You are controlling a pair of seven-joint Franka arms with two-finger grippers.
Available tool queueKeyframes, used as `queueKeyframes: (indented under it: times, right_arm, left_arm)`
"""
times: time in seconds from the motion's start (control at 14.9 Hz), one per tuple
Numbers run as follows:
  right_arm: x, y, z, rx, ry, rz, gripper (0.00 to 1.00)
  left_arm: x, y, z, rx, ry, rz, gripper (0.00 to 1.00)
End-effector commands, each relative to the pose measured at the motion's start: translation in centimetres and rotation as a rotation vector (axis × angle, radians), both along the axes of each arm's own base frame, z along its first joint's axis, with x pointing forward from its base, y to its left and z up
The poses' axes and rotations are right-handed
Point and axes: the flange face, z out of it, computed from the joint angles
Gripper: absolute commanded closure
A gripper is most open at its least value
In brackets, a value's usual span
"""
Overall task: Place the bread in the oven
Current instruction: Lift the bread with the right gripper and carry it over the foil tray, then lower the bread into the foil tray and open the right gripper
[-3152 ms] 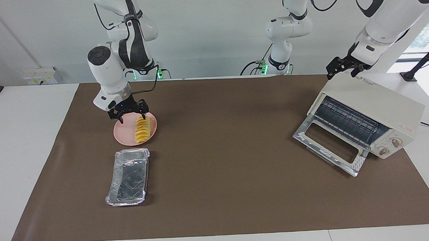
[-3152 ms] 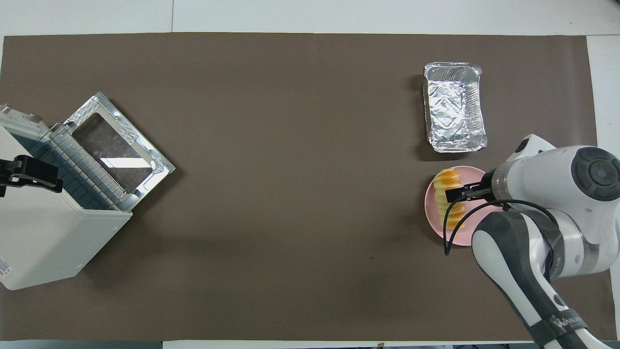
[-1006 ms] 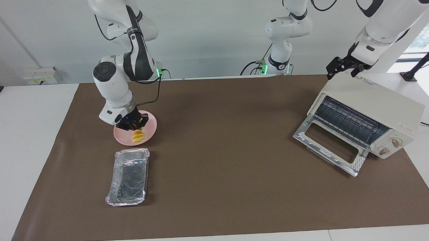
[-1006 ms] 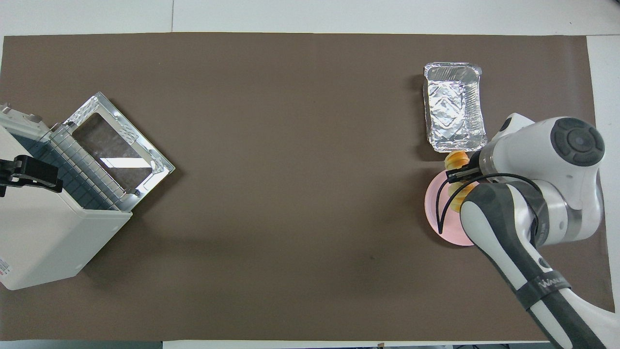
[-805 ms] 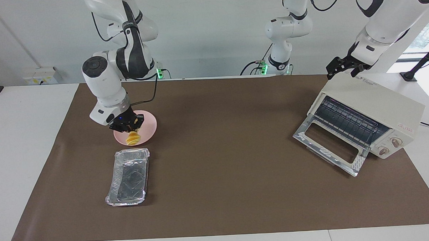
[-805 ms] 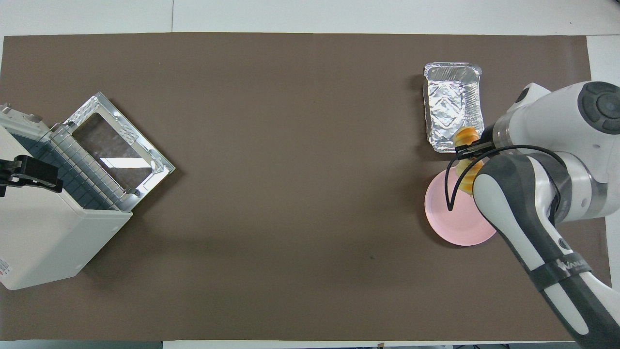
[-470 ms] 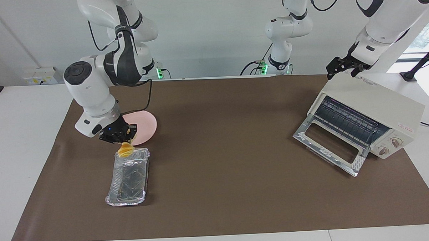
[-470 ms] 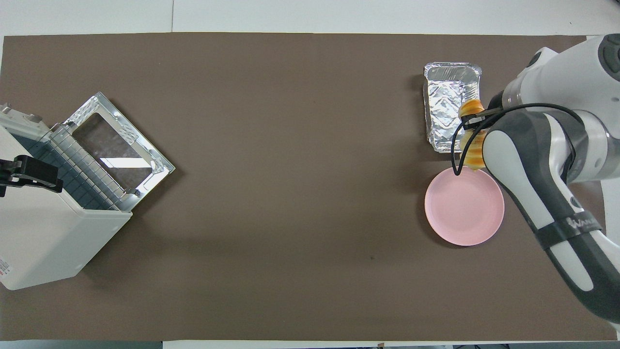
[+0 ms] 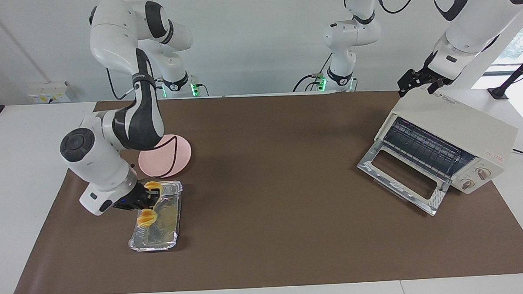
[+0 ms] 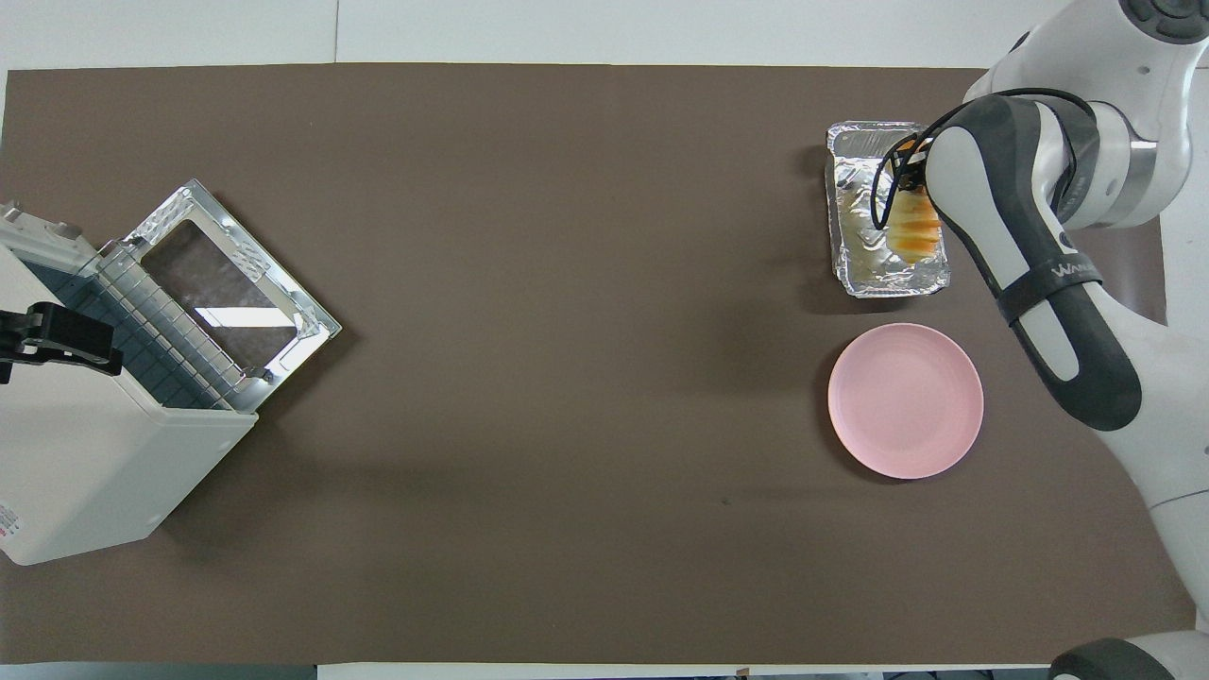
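Right gripper [image 9: 149, 198] pinched on small golden-yellow ridged bread loaf [image 9: 147, 217], held over crinkled silver foil tray [image 9: 169, 235]; whether loaf touches tray cannot be told. Round pink plate [image 9: 175, 155] bare, just beside tray, nearer robots. Left gripper [image 9: 417, 83] waiting over cream-white boxy toaster oven [image 9: 458, 127], fingers spread, holding nothing. Glass-windowed door [image 9: 397, 177] dropped down.
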Motion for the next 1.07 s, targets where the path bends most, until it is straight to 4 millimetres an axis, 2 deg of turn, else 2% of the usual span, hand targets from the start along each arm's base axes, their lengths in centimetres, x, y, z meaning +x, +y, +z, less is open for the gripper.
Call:
queueKeyframes:
  times: [0.0, 0.34, 0.67, 0.74, 0.8, 1.01]
  right_arm:
    - [1.0, 0.6, -0.5, 0.010, -0.047, -0.025, 1.00]
    - [-0.2, 1.2, -4.2, 0.007, -0.053, -0.052, 1.00]
    - [-0.8, 0.9, -4.7, 0.006, -0.045, -0.056, 1.00]
    - [-0.8, 0.8, -4.7, 0.007, -0.040, -0.058, 0.45]
    - [-0.7, 0.5, -4.5, 0.012, -0.039, -0.066, 0.00]
    - [-0.9, 0.2, -2.2, 0.016, -0.006, -0.066, 0.00]
  left_arm:
    - [-0.6, 0.0, 0.3, 0.000, -0.002, -0.001, 0.00]
    - [-0.6, 0.0, 0.3, 0.000, -0.002, -0.001, 0.00]
    - [-0.6, 0.0, 0.3, 0.000, -0.002, -0.001, 0.00]
    - [-0.6, 0.0, 0.3, 0.000, -0.002, -0.001, 0.00]
    - [-0.6, 0.0, 0.3, 0.000, -0.002, -0.001, 0.00]
    - [-0.6, 0.0, 0.3, 0.000, -0.002, -0.001, 0.00]
